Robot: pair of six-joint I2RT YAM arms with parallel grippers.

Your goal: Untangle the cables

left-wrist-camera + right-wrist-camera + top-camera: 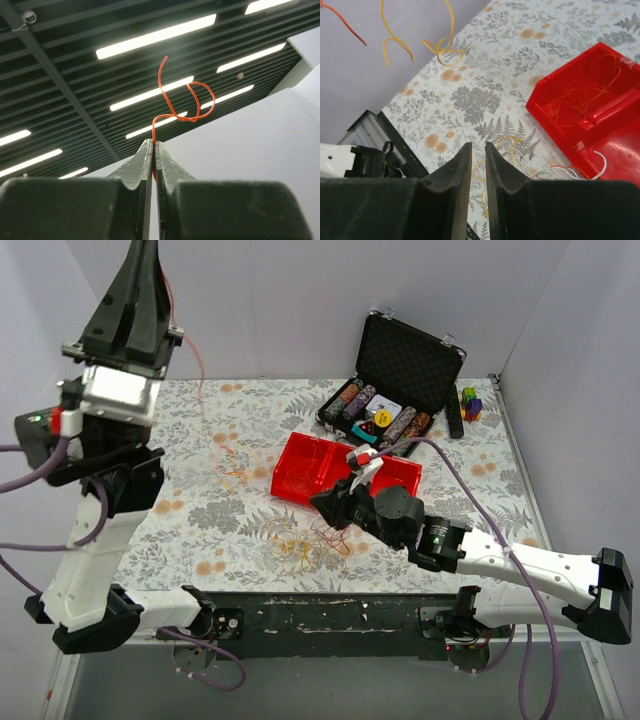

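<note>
Grey-walled cell, bench [220, 510] under fern-print cloth. Cables: hair-thin wire strands, orange, yellow and white, curled in loose loops. Main tangle [300, 543] flat on bench near red plastic tray [310, 465], more strands inside tray. Left jaws high in air, clamped shut on one looped orange strand [185, 100], lower end hidden. Right jaws low above bench near tangle, slightly parted, gripping nothing. Single strands hard to tell apart from above.

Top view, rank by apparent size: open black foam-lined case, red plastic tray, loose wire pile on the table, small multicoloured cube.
1. Open black foam-lined case.
2. Red plastic tray, partly behind right arm; close.
3. Loose wire pile.
4. Small multicoloured cube.
</note>
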